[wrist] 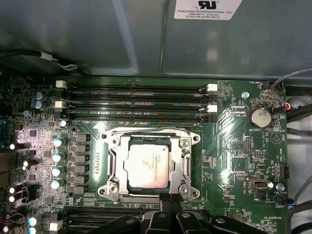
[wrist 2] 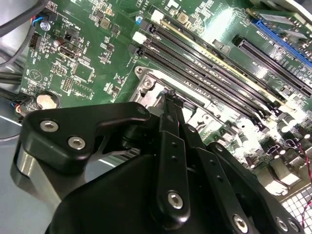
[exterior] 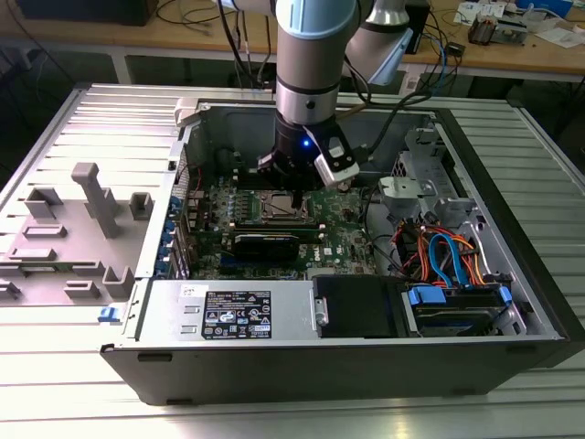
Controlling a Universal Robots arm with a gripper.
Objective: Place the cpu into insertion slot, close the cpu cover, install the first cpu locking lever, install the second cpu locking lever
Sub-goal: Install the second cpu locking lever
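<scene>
Hanging upright over the middle of the green motherboard (exterior: 274, 233), the gripper (exterior: 291, 187) points straight down into the open computer case (exterior: 512, 274); in the first wrist view its fingertips (wrist: 165, 201) stand pressed together, with no gap visible between them and nothing seen held, right at the socket's edge on the side next to one bank of long black memory slots (wrist: 136, 103). Directly ahead of those tips lies the insertion slot (wrist: 113, 192), and the cpu (wrist: 149, 167) sits flat inside it, silver top up, square to the rim; the cpu cover (wrist: 186, 161) lies down around the chip as a silvery frame, its window showing the metal top. A thin wire lever (wrist: 146, 130) runs along the socket's far edge, beside the other bank of memory slots; whether it is hooked home cannot be told. The second wrist view shows the same closeness from the other side: the narrow black fingers (wrist 2: 171, 109) reach down to the socket frame, though contact cannot be confirmed. So, by judgement, the chip is seated and the cover down, and the work now concerns the socket's near edge, just under the tips. In the exterior view the arm (exterior: 315, 46) stands near vertical above the socket, wrist turned so the finger line runs across that near edge.
</scene>
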